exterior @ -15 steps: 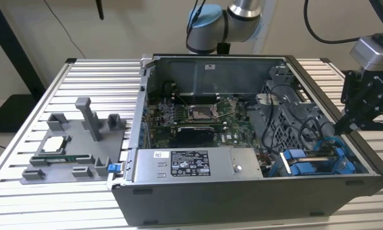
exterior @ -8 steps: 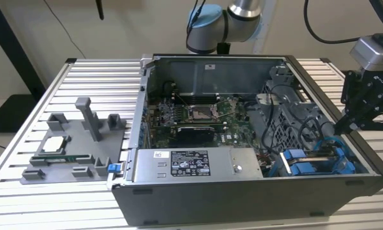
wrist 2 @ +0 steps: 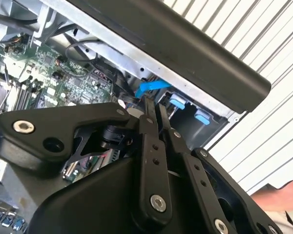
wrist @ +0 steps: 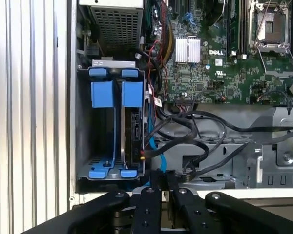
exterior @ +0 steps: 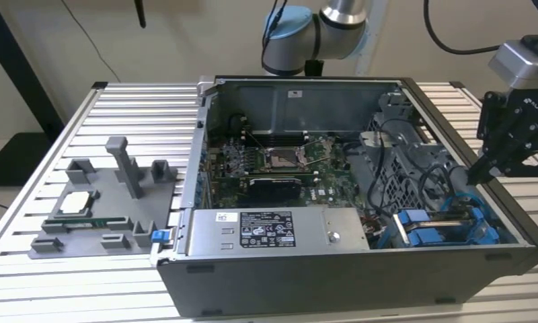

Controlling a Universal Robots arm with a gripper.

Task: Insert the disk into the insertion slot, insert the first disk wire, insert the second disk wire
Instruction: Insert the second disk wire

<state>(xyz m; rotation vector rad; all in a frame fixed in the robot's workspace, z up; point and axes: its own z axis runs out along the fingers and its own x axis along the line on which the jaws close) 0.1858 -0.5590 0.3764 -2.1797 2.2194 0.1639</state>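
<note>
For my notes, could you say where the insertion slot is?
The insertion slot sits in the near corner of the case, on the exterior view's right, beside the power supply.

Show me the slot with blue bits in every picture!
Exterior view: the insertion slot fills the case's near corner, exterior view's right.
First wrist view: it lies just past the hand.
Second wrist view: its blue tabs peek past the hand.
Shared landmark: the blue wire beside it.

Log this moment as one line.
pincer: shut on blue wire | disk: in insertion slot
</note>
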